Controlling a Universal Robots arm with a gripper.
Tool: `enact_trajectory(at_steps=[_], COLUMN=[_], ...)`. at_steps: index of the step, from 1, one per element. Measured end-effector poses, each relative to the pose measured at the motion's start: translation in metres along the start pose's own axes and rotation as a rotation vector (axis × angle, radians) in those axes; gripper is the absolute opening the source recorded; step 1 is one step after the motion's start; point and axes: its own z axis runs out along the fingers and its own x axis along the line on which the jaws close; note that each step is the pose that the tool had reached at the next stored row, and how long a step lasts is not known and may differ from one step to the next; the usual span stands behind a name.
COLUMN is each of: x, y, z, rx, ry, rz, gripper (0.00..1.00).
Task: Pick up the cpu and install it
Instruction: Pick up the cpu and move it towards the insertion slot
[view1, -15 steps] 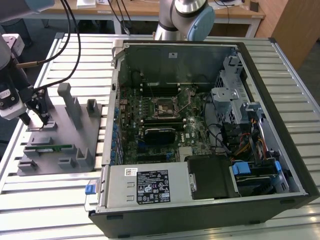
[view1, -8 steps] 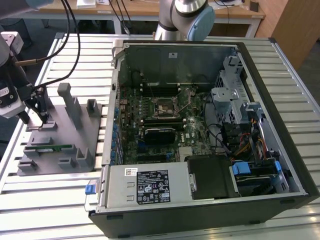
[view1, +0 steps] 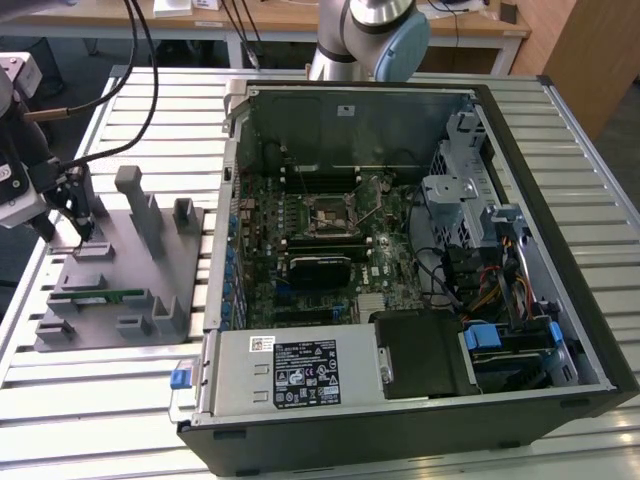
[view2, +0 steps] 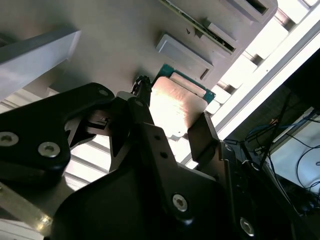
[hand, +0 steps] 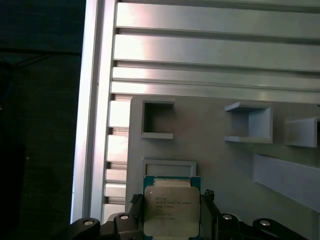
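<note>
Exterior view's left side: we see the slatted table (view1: 100, 420) carrying the open computer case (view1: 400, 432) and, just beside its wall, a grey fixture plate (view1: 110, 272). Over the plate's outer edge, with open room around it, the claw (view1: 78, 222) clenches the cpu (hand: 171, 210) by two opposite edges.

Bright overall, glare on cpu (view2: 172, 107), perhaps overexposed

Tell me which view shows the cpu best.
The first wrist view: the cpu faces the camera. The second wrist view shows it slanted, under glare, partly behind the end effector. The exterior view: too small to tell.
</note>
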Motion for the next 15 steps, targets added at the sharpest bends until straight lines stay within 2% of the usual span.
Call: enact_trajectory(at_steps=[9,15], x=[-0.0001,-0.0001], y=[0.0011,0.0017], z=[-0.0202,-0.0309], rx=[-0.0001,-0.0001], ry=[-0.0001,0.0], rz=[0.0,0.0], gripper=[0.54,0.54])
